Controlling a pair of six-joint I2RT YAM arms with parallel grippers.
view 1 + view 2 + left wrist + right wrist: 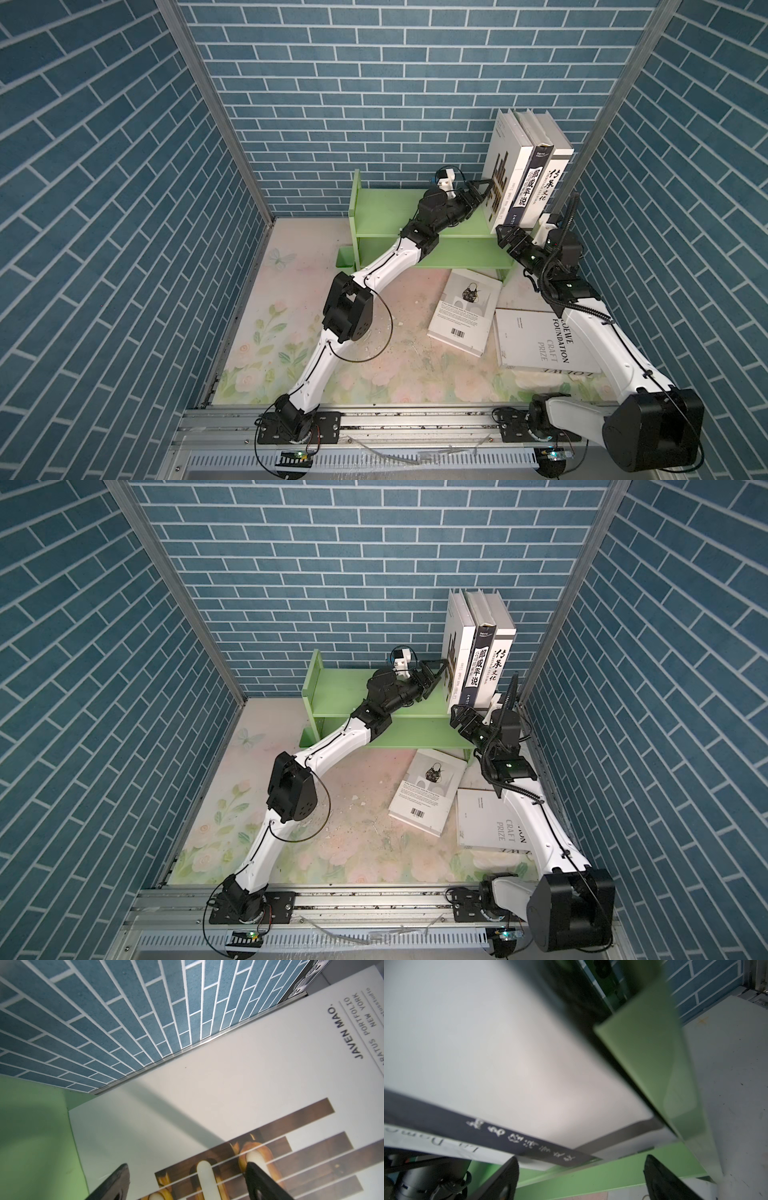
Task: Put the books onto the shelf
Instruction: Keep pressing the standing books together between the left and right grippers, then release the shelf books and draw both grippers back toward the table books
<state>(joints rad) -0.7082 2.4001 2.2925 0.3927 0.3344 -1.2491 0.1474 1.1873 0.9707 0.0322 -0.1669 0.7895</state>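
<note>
The left tool reaches over the top board of the green shelf, jaws wide apart and nothing between them. Its fingertips sit at the front cover of the white book with brown bars; I cannot tell whether they press on it. That book stands upright on the top board, straight ahead of the left tool. On its far side from the left tool stand the dark-spined book and then the white-spined book, the three packed side by side.

The right tool hangs just below the lower ends of those spines, at the shelf's front edge. Its jaws are also spread wide and grip nothing. Back from the right tool, toward its arm's base, two more books lie flat on the table. The barcode book lies close to the shelf's foot. The Loewe book lies just beside it, partly under the right arm.
</note>
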